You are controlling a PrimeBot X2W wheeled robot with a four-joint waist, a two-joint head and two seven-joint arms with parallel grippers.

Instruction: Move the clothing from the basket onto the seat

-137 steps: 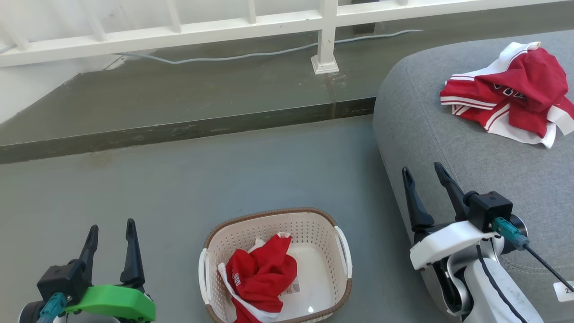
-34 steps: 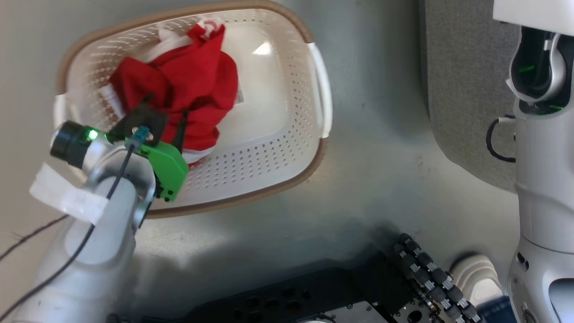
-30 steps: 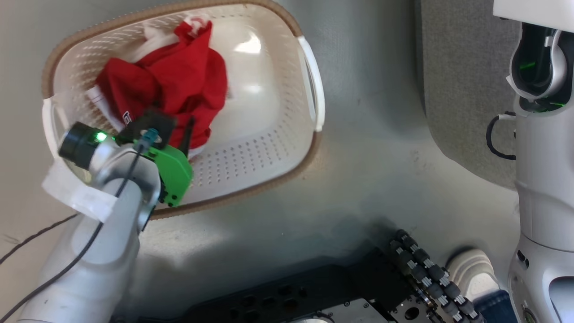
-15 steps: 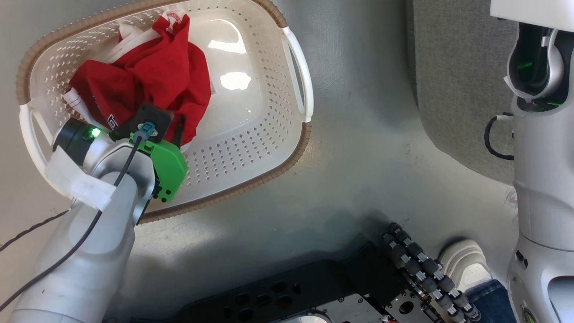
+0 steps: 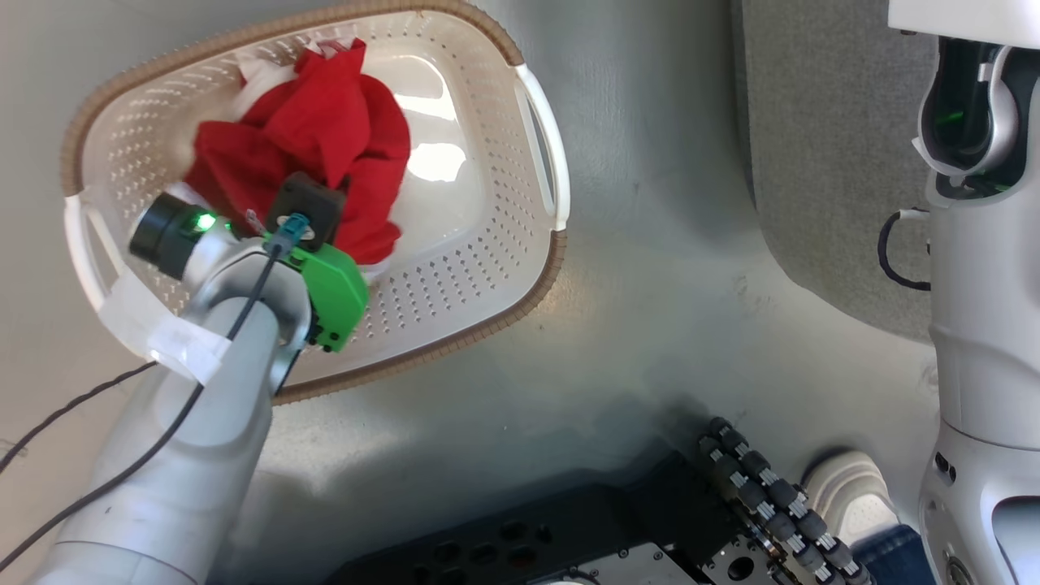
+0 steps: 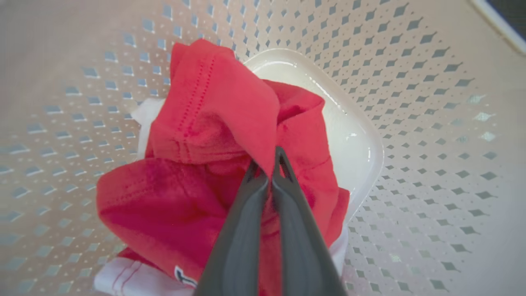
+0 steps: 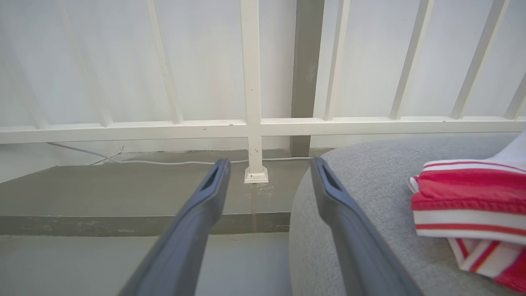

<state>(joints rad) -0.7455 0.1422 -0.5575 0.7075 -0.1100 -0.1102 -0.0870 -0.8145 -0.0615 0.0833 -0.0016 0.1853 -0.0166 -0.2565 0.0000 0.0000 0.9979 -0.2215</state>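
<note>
Red clothing with white trim, cream brown-rimmed basket with diamond-shaped perforations, grey seat

A white railing stands on a raised grey step, with a pale cable along it. A white shoe rests on the floor.

The clothing lies in the basket, left of the seat.
</note>
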